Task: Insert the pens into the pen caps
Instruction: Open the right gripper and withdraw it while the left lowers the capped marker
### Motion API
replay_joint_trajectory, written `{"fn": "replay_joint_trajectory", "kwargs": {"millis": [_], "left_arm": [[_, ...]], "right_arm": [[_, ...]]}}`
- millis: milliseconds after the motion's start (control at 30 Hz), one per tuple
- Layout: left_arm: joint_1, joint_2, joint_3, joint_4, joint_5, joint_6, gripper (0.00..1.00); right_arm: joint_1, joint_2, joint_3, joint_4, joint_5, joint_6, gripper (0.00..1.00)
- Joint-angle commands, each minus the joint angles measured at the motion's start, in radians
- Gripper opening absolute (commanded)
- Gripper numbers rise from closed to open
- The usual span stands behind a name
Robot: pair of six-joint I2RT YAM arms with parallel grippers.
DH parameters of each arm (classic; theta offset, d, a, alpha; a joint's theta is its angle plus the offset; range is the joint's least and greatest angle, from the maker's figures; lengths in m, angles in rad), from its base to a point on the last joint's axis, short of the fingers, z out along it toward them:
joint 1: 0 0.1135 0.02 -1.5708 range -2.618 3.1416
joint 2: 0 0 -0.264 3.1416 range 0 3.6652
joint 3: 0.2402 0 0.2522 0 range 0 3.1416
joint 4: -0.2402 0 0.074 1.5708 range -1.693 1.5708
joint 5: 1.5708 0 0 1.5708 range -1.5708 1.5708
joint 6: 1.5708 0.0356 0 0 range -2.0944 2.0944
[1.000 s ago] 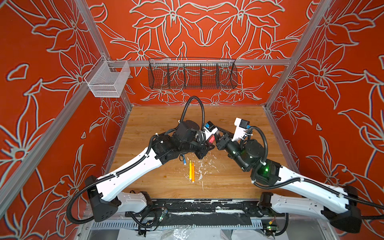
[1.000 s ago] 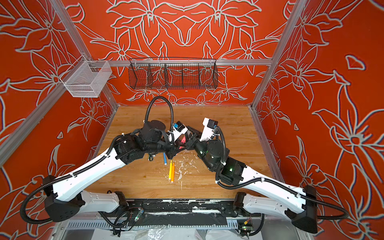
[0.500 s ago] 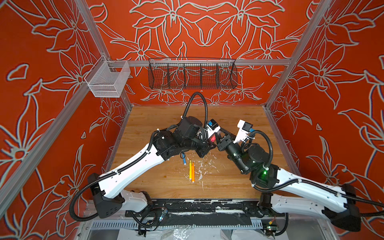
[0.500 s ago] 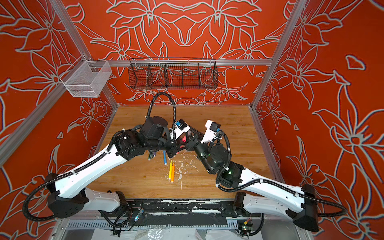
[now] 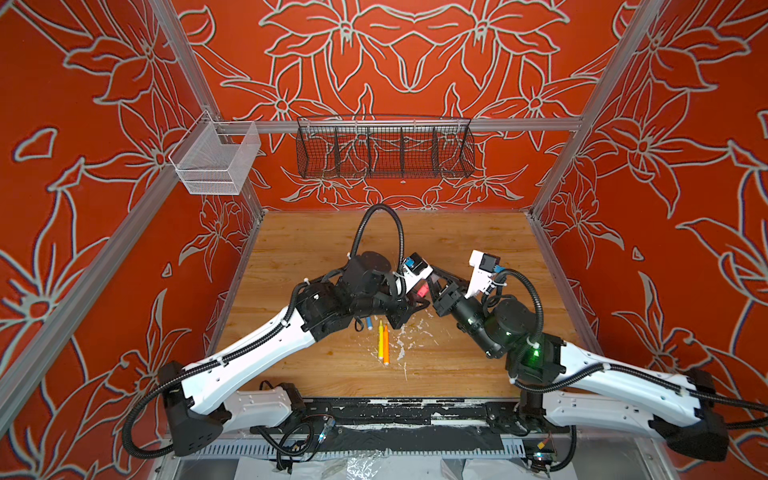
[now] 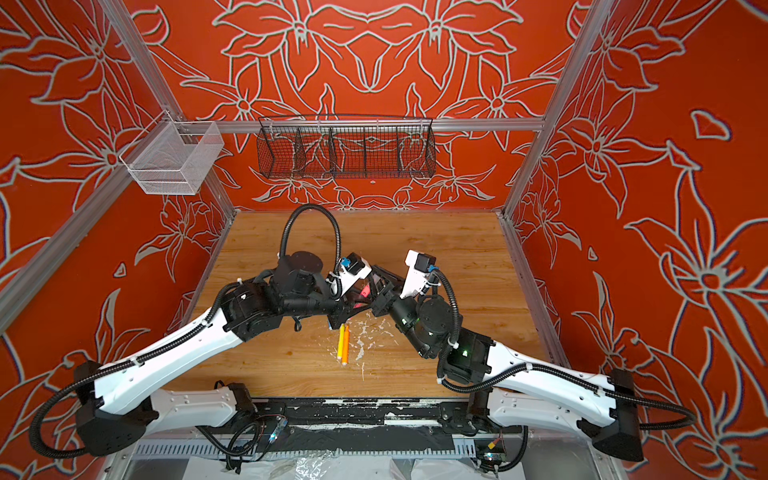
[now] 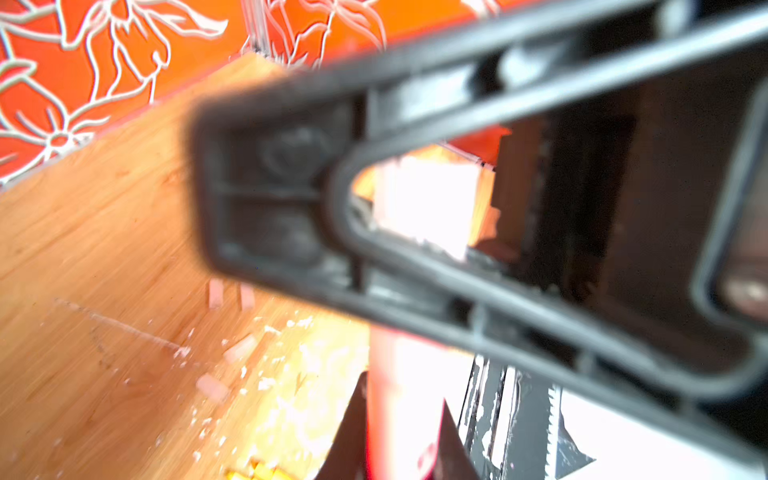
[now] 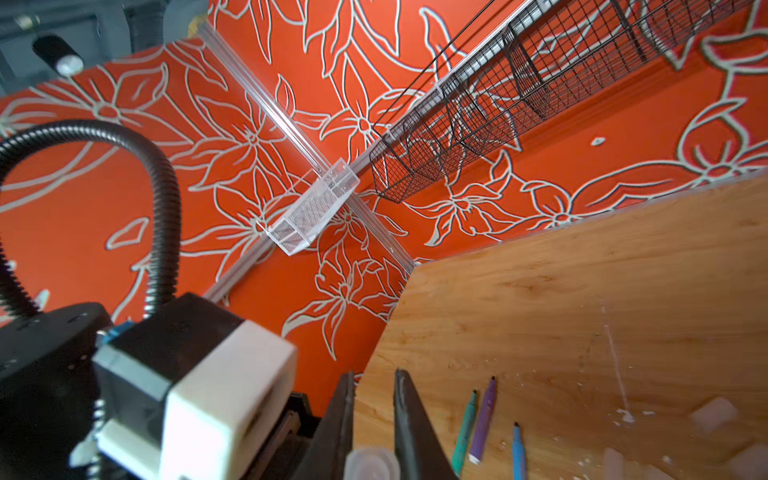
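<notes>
Loosening just begun at right gripper (image 8: 372,376): jaws narrow around clear pen cap (image 8: 371,464), held or freed, cannot tell. Left gripper (image 7: 401,399) clamped on pink-red pen (image 5: 422,289), over mid-table. Probably capping finished here. Yellow pen (image 5: 380,340) and orange pen (image 5: 386,345) lying nearer, uncapped, on paint-flecked wooden table (image 5: 457,249). Red floral walls; wire basket (image 5: 384,147) far.

We list, on the counter (image 5: 457,365): two pens (image 5: 380,340) side by side; third pen (image 5: 368,323) just left of them; pen caps (image 7: 212,388) nearby; basket (image 5: 384,147) on the rear wall (image 5: 415,62).
</notes>
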Motion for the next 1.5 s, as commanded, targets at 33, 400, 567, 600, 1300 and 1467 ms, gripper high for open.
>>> {"fn": "replay_joint_trajectory", "kwargs": {"millis": [33,400,567,600,1300,1467], "left_arm": [[0.086,-0.116,-0.121,0.313,-0.28,-0.139,0.0],[0.332,-0.373,-0.55,0.114,-0.43,-0.46,0.0],[0.556,-0.302,-0.644,0.137,-0.274,-0.566,0.0],[0.593,-0.276,-0.66,0.151,-0.243,-0.583,0.0],[0.784,0.24,-0.487,0.127,-0.26,-0.565,0.0],[0.785,0.349,-0.393,0.081,-0.209,-0.53,0.0]], "right_arm": [[0.064,-0.061,0.012,-0.317,-0.06,-0.059,0.38],[-0.097,-0.148,0.019,-0.508,0.231,-0.233,0.68],[-0.414,-0.126,-0.018,-0.599,0.138,-0.22,0.71],[-0.459,-0.124,-0.035,-0.603,0.151,-0.218,0.7],[-0.816,0.269,-0.198,-0.243,0.213,-0.29,0.68],[-0.817,0.309,-0.182,-0.239,0.2,-0.284,0.67]]}}
